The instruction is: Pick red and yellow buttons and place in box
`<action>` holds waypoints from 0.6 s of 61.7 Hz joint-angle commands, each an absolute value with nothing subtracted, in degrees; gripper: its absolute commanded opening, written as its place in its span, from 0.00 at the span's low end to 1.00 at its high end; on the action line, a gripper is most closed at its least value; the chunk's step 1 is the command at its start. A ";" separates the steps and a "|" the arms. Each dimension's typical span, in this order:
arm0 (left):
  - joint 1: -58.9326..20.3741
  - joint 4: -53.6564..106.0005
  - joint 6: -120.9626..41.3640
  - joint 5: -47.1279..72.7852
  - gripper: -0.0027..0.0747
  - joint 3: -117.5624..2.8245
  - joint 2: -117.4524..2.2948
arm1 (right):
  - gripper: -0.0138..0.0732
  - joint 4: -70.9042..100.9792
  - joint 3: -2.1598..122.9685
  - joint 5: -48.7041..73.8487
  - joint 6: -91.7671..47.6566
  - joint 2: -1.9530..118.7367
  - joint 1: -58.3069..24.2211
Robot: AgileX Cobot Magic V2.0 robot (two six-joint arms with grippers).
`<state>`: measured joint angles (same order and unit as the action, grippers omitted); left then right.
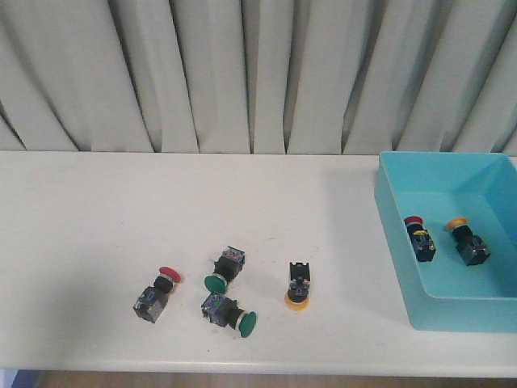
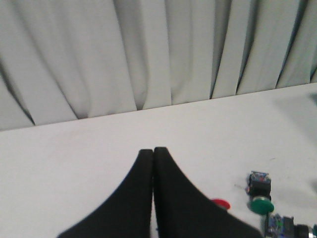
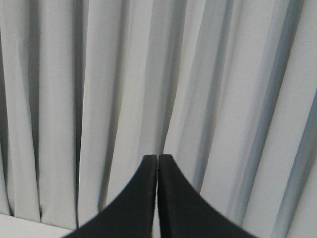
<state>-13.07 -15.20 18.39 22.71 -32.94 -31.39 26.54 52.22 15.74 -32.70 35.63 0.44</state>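
Observation:
A red button lies on the white table at front left, and a yellow button lies cap-down near the middle. The light-blue box at the right holds another red button and another yellow button. Neither gripper shows in the front view. My left gripper is shut and empty above the table, with the red button's cap peeking past one finger. My right gripper is shut and empty, facing the curtain.
Two green-capped switches lie between the red and yellow buttons on the table. One of them shows as a green cap in the left wrist view. A pleated grey curtain hangs behind the table.

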 commanded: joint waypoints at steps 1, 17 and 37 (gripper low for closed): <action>-8.59 -9.92 18.41 14.54 0.03 -26.75 -25.49 | 0.16 27.01 53.66 11.90 -32.70 35.96 0.36; -2.75 7.43 7.74 6.30 0.03 -10.45 -13.81 | 0.16 27.01 53.66 11.90 -32.70 35.96 0.36; -2.78 -3.24 14.96 -1.66 0.03 0.90 0.00 | 0.16 27.01 53.66 11.90 -32.70 35.96 0.36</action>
